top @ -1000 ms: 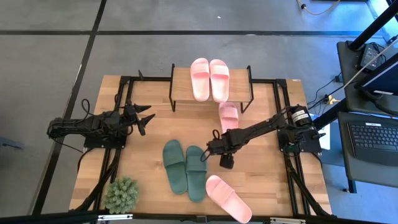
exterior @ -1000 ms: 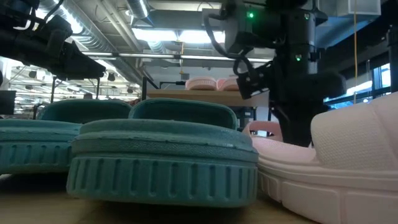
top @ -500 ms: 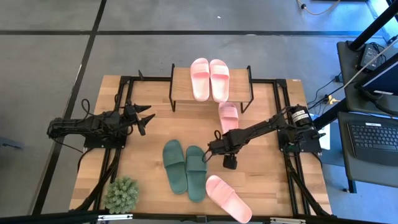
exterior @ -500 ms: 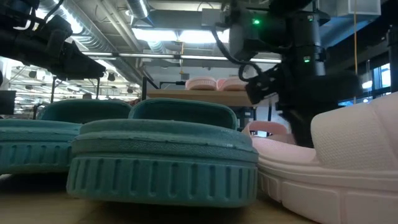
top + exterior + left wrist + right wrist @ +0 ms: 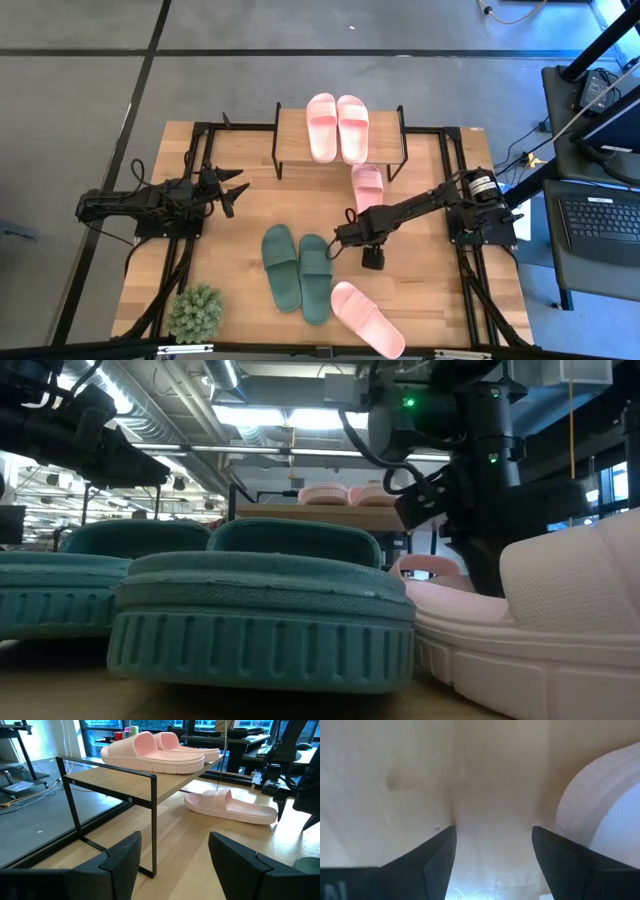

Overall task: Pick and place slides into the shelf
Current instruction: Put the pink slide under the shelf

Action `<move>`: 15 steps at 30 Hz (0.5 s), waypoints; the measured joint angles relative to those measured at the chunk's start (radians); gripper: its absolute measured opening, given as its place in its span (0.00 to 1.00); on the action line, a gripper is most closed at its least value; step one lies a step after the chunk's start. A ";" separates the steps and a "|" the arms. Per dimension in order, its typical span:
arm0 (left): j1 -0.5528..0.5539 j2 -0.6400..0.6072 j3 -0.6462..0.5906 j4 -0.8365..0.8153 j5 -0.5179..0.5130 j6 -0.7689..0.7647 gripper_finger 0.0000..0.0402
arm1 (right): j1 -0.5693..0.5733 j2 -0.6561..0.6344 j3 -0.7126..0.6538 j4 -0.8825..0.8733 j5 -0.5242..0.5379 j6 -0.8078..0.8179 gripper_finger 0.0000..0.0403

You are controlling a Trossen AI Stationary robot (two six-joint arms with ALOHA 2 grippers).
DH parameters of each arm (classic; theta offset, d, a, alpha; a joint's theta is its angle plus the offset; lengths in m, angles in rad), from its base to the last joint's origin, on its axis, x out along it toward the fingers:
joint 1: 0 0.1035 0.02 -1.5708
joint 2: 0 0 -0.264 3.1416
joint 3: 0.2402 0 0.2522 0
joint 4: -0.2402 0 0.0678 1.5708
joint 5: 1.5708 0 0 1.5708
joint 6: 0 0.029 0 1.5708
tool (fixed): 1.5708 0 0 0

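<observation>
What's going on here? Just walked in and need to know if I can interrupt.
Two pale pink foam slides sit on the small wooden-topped shelf. The right gripper hangs open and empty over the table between the green pair and a loose pink slide. The left gripper waits open, near the shelf.

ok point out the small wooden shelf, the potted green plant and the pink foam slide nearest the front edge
small wooden shelf (image 5: 290,130), high view, bare top board
potted green plant (image 5: 195,312), high view, foliage centre
pink foam slide (image 5: 352,306), high view, strap

The wooden worktop carries the shelf with two pink slides on top, another pink slide beside it, two green slides, one pink slide, and a small plant.
</observation>
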 joint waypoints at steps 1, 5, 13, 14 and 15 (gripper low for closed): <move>0.000 0.000 0.000 0.000 0.000 0.000 0.56 | -0.007 0.000 0.000 0.002 0.004 0.000 0.65; 0.000 0.000 0.000 0.000 0.000 0.001 0.56 | -0.032 0.000 0.000 0.002 0.061 -0.001 0.65; 0.000 0.000 0.000 0.000 0.000 0.001 0.56 | -0.102 -0.001 0.000 0.007 0.086 -0.027 0.65; 0.000 0.000 0.000 0.000 0.000 0.001 0.56 | -0.112 -0.001 0.000 0.011 0.086 -0.042 0.65; 0.000 0.000 0.000 0.000 0.000 0.001 0.56 | -0.124 -0.001 0.000 0.016 0.087 -0.053 0.65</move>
